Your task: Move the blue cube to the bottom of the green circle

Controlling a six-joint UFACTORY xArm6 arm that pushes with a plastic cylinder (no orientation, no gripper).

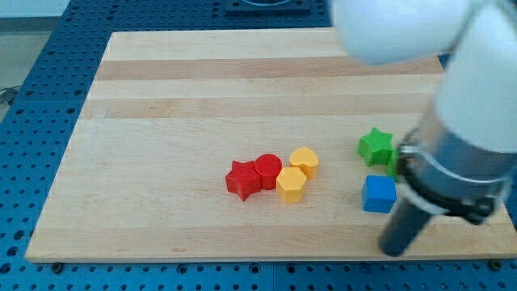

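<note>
The blue cube [379,194] lies on the wooden board [202,105] at the view's right. The green star [376,146] sits just above it. A sliver of a green block, likely the green circle [393,164], shows to the right of the star and is mostly hidden behind the arm. My tip [393,249] is at the end of the dark rod, below and slightly right of the blue cube, a short gap away from it.
A red star [242,179], a red circle [268,170] and two yellow blocks [292,184] [304,161] cluster near the board's middle. The big white and grey arm body [460,153] covers the board's right edge. The board's bottom edge runs just below my tip.
</note>
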